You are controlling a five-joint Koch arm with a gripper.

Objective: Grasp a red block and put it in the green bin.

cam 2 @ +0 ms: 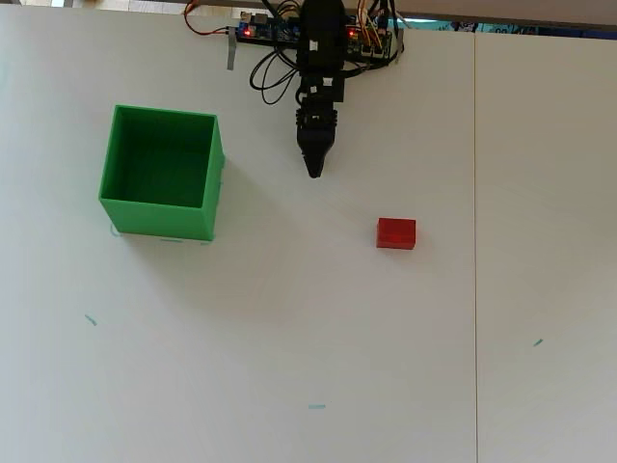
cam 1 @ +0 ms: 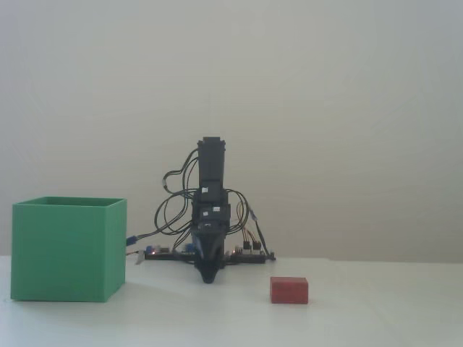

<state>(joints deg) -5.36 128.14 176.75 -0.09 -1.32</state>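
The red block (cam 2: 396,232) lies on the white table, to the right of and nearer than the arm; in the fixed view it (cam 1: 289,290) sits right of centre. The green bin (cam 2: 162,172) stands open-topped and empty at the left; it shows at the left of the fixed view (cam 1: 67,249). My gripper (cam 2: 314,172) points down toward the table in front of the arm's base, apart from both block and bin; it also shows in the fixed view (cam 1: 208,277). Its jaws look closed together with nothing between them.
The arm's base with circuit boards and wires (cam 2: 280,34) sits at the table's far edge. A seam (cam 2: 475,241) runs down the table at the right. Small tape marks (cam 2: 91,319) dot the near part of the table.
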